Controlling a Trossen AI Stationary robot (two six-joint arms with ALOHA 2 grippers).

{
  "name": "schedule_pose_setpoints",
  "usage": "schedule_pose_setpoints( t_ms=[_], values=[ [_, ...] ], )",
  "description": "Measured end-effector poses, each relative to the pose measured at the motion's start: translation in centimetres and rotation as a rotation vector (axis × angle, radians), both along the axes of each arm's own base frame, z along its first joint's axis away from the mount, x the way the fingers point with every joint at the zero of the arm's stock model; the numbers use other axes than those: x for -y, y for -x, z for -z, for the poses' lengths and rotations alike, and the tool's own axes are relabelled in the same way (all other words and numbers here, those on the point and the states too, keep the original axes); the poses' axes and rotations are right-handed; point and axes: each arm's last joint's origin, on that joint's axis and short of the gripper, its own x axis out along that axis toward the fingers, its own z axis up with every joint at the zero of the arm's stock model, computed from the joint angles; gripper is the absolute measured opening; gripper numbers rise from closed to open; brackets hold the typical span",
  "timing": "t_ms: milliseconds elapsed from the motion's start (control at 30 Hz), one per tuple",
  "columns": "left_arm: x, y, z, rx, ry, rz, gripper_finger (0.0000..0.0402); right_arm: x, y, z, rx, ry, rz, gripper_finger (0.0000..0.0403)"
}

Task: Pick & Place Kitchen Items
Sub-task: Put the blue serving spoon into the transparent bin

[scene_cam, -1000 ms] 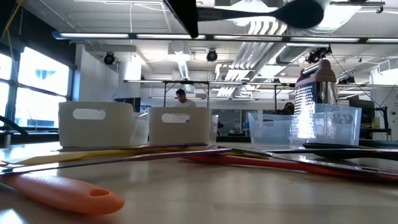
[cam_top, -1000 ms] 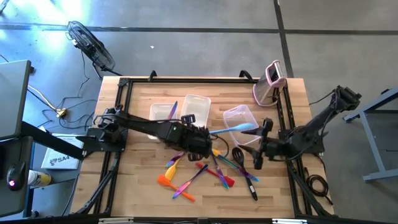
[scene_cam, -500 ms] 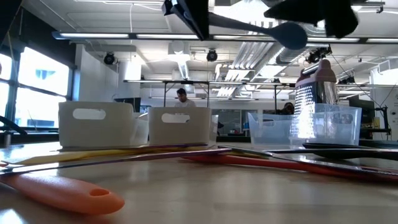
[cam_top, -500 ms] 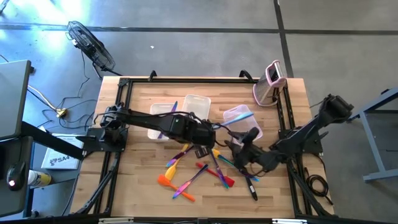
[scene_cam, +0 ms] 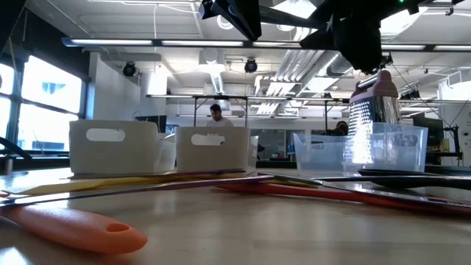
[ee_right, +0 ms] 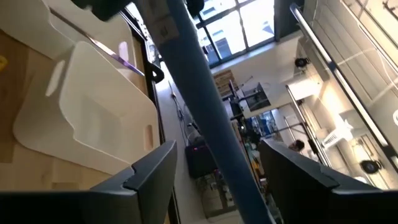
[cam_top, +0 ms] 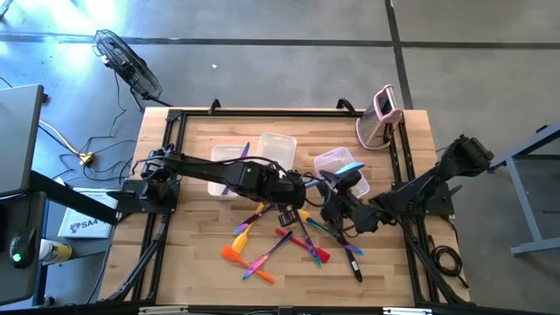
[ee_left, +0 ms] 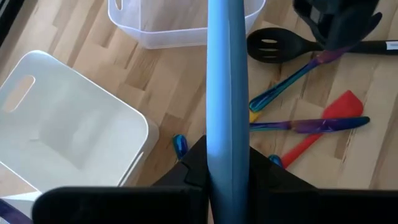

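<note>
High view: left gripper (cam_top: 287, 186) clenches light blue utensil (cam_top: 341, 171) above pile.
Right gripper (cam_top: 337, 194) straddles it unclosed; early release risks drop.

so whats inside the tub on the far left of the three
A purple utensil leans in the left tub, its handle over the rim. The left arm crosses that tub's near side, so anything under it is hidden.

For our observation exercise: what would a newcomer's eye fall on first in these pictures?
Above the table's middle, the left tool grips a light blue utensil while the right tool, fingers spread, straddles its shaft. Below them, colourful utensils lie scattered on the wooden table, near white and clear tubs.
</note>
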Motion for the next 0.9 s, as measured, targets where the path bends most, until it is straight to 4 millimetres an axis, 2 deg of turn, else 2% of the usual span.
schedule_pose_setpoints(
  t_ms=[100, 333, 900],
  values=[
    [0.01, -0.03, -0.02, 0.003, -0.001, 0.003, 0.0037, -0.02, -0.01, 0.04, -0.008, 0.003, -0.011, 0.0173],
    [0.01, -0.05, -0.29, 0.021, -0.008, 0.006, 0.0035, 0.26, -0.08, 0.52, -0.067, 0.040, -0.013, 0.0040],
    [0.09, -0.34, -0.37, 0.042, -0.003, 0.031, 0.0038, -0.16, 0.40, 0.81, -0.047, 0.023, 0.031, 0.0036]
  ],
)
